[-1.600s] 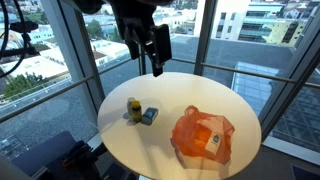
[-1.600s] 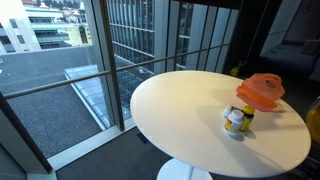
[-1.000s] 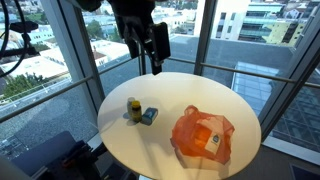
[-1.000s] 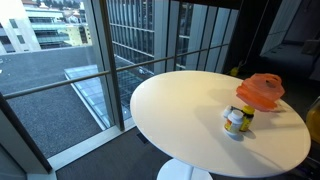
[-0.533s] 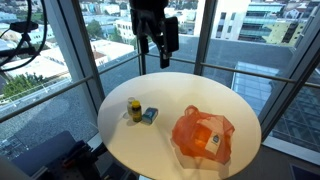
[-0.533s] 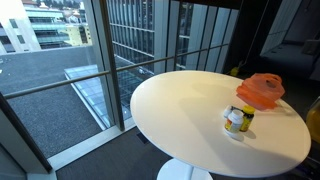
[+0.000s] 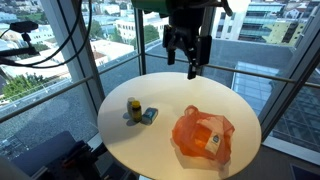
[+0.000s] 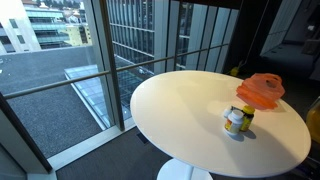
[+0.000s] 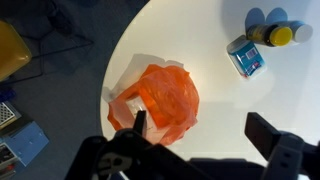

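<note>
My gripper (image 7: 192, 62) hangs open high above the far side of the round white table (image 7: 170, 150), with nothing between its fingers. In the wrist view the gripper (image 9: 200, 128) looks straight down; an orange plastic bag (image 9: 160, 100) with a white box inside lies under the left finger. The bag (image 7: 202, 136) rests on the table's near right part in an exterior view and shows at the far edge (image 8: 262, 90) in an exterior view. A yellow-lidded jar (image 7: 133, 109) and a small blue box (image 7: 150, 115) stand together on the table's left; the jar (image 8: 236, 120) also shows in an exterior view.
The table stands next to floor-to-ceiling windows with dark metal frames (image 8: 103, 60). A yellow object (image 9: 12, 45) and a blue item (image 9: 25, 145) lie on the dark floor beside the table in the wrist view. Dark equipment (image 7: 55, 158) sits low at the table's left.
The arm has moved a little to the right across the far side of the table, from just left of the middle to above the middle. The gripper stays open. Objects on the table have not moved.
</note>
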You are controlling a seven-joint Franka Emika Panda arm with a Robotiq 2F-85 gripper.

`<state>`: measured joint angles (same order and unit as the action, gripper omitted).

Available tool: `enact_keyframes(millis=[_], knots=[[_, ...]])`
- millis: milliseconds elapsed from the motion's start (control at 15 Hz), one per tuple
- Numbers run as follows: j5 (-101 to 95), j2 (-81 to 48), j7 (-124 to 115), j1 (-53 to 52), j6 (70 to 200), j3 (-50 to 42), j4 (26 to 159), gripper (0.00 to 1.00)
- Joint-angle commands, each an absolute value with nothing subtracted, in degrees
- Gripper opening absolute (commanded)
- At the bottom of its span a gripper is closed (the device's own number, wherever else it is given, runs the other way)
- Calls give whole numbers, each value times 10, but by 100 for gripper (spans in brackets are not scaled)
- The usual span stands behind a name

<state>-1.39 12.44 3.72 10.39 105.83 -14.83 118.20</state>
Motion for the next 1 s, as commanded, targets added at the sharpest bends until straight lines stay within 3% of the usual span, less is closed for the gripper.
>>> enact_keyframes(millis=[0, 933], knots=[[8, 51, 40, 117, 1048, -156, 1119, 100], [29, -105, 77, 158, 1059, -155, 1019, 100]])
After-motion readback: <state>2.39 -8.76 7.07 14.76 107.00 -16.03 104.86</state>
